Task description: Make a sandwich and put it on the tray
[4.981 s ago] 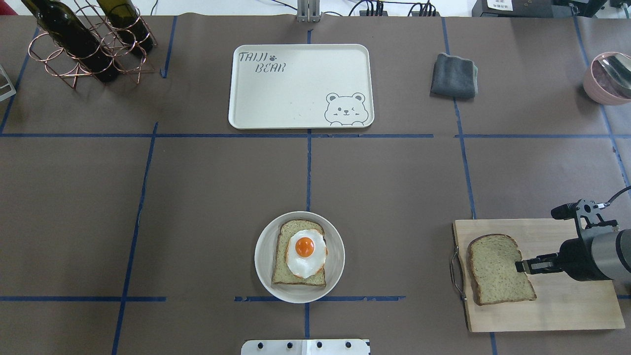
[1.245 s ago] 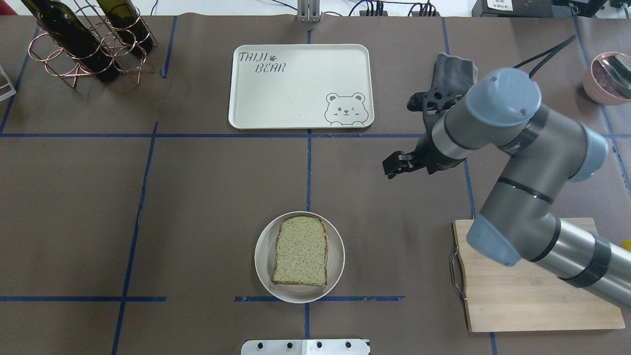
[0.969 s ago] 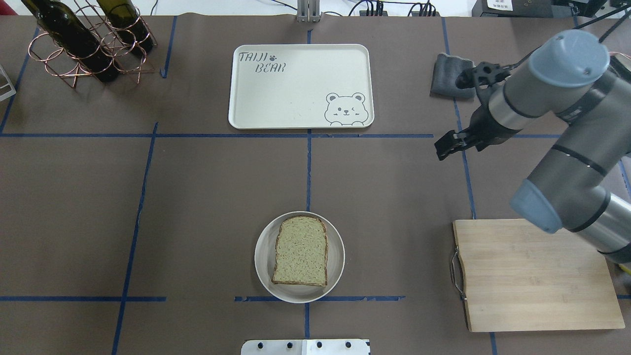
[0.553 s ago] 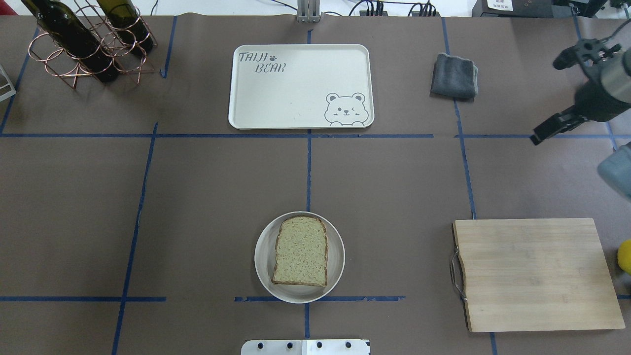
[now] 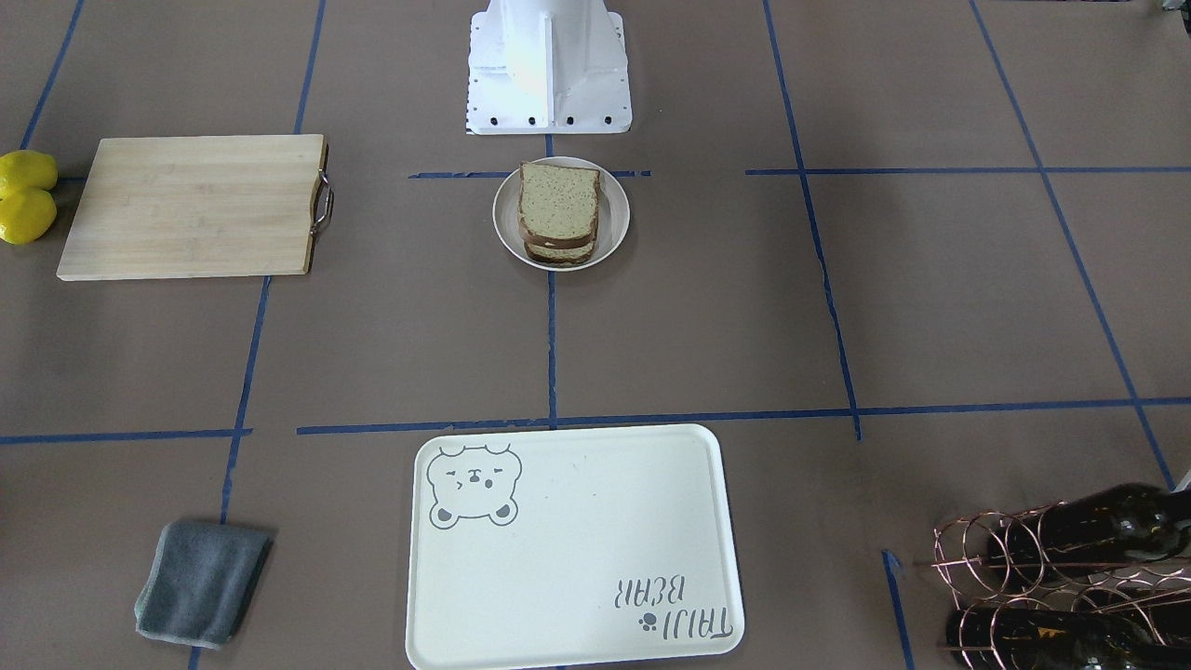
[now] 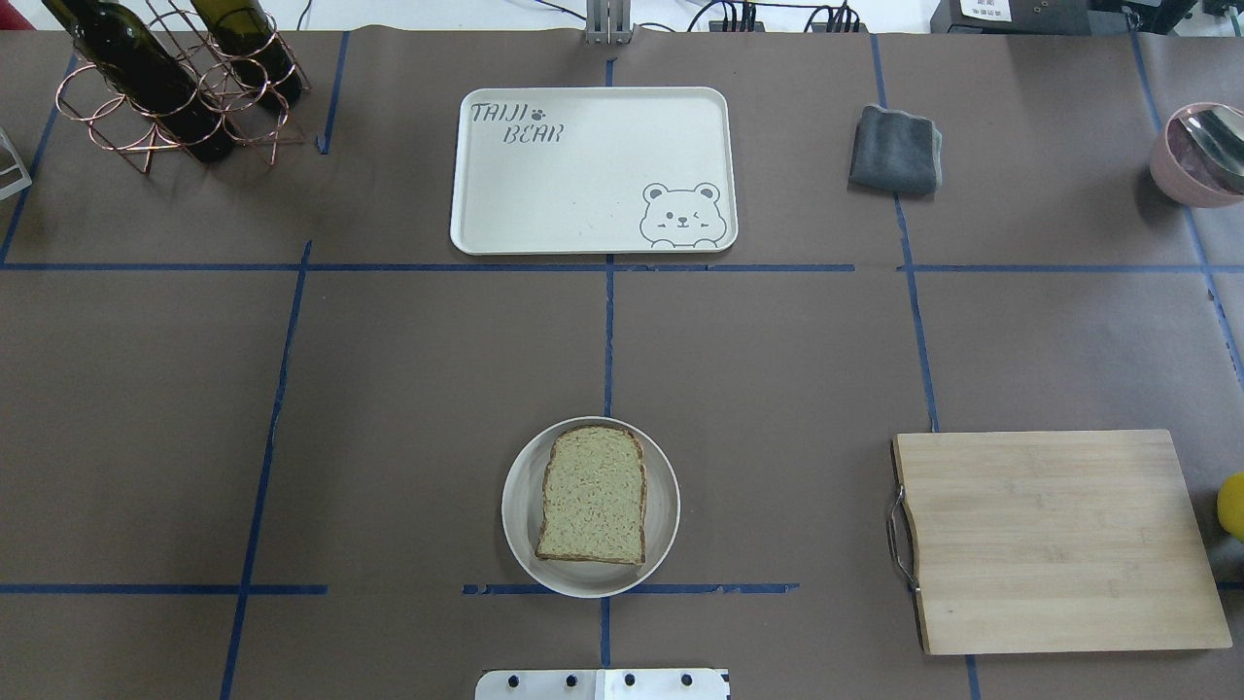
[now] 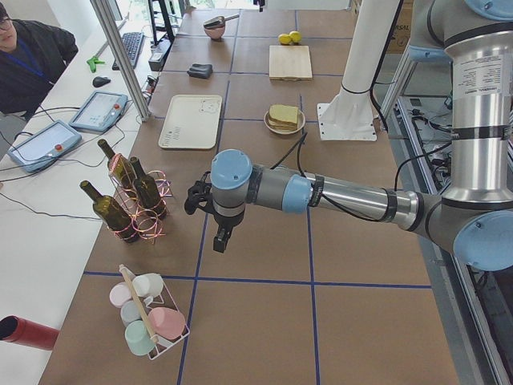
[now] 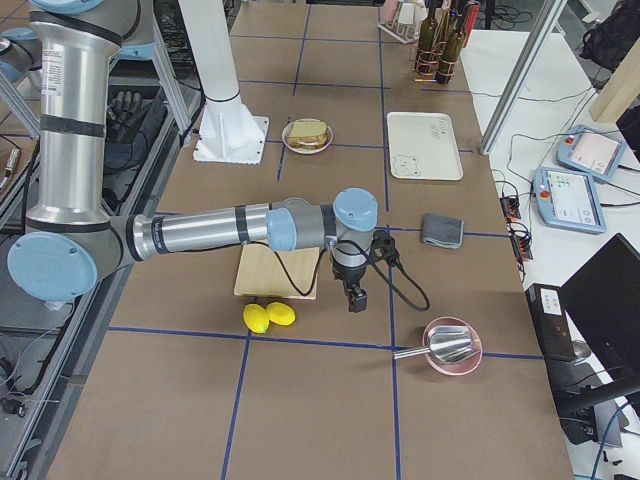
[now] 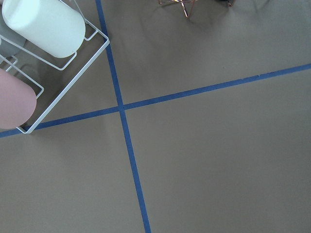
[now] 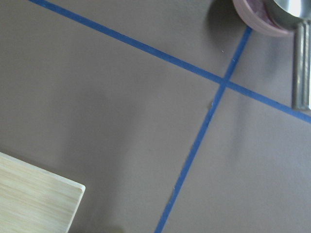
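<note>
The sandwich (image 6: 591,506) lies on a small round white plate (image 6: 517,506) near the table's front centre. Its top slice of tan seeded bread covers the egg. In the front-facing view the sandwich (image 5: 556,205) shows two stacked slices on the plate (image 5: 616,219). The cream tray (image 6: 583,165) with the bear drawing lies bare at the far centre, but at the near centre in the front-facing view (image 5: 568,549). My left gripper (image 7: 222,239) hangs over the table's left end near the bottle rack. My right gripper (image 8: 354,297) hangs beside the cutting board. I cannot tell whether either is open or shut.
A wooden cutting board (image 6: 1054,540) lies bare at the front right, with two lemons (image 5: 26,195) beside it. A grey cloth (image 6: 896,148) lies right of the tray. A pink bowl with a spoon (image 6: 1200,151) and a wire bottle rack (image 6: 165,83) stand at the far corners.
The bread slice from the cutting board now lies on top of the egg. My right arm has since swung away to the right and left the overhead view.
</note>
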Controlling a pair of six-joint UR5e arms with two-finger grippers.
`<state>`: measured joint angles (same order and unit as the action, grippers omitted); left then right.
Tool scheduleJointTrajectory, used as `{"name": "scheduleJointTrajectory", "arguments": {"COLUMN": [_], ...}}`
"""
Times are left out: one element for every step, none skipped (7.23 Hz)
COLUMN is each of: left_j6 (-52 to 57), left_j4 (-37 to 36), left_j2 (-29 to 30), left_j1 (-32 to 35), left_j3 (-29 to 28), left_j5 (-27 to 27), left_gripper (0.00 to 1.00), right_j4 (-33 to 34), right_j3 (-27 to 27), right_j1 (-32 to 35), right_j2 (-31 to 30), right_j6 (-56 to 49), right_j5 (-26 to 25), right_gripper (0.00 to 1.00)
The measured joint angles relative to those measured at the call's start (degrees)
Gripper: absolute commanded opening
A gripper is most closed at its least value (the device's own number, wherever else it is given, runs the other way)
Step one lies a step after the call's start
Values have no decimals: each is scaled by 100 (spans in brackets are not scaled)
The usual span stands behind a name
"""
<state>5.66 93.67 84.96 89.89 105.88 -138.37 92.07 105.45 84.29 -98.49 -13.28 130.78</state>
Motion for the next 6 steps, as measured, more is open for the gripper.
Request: {"name": "scheduleJointTrajectory", "arguments": {"left_j6": [-9,-19,-82,-291,-687,-1403], "left_j4": [602,1205,1528,1754,2188,2807], "left_j2": [47,101,166,204,219,233], "left_j1": [-3,-32,-95,-236,-545,-1005], "left_j3": [-71,-230,-430,-533,-550,-518], "left_j5": [-2,-78,-321,-600,-694,-583], "left_gripper": [100,100,100,100,100,100], "right_j4": [115,173,195,200,200,199], "right_j3": [-20,-31,-35,-35,-34,-34], "right_j1": [212,319,358,371,374,377], "right_j2": [-124,-183,-204,-211,-213,-214], "right_j6": [-23,-24,-18,-10,-3,0], "right_j5": [-5,-7,-8,-8,-8,-8], "right_gripper": [100,100,100,100,100,100]}}
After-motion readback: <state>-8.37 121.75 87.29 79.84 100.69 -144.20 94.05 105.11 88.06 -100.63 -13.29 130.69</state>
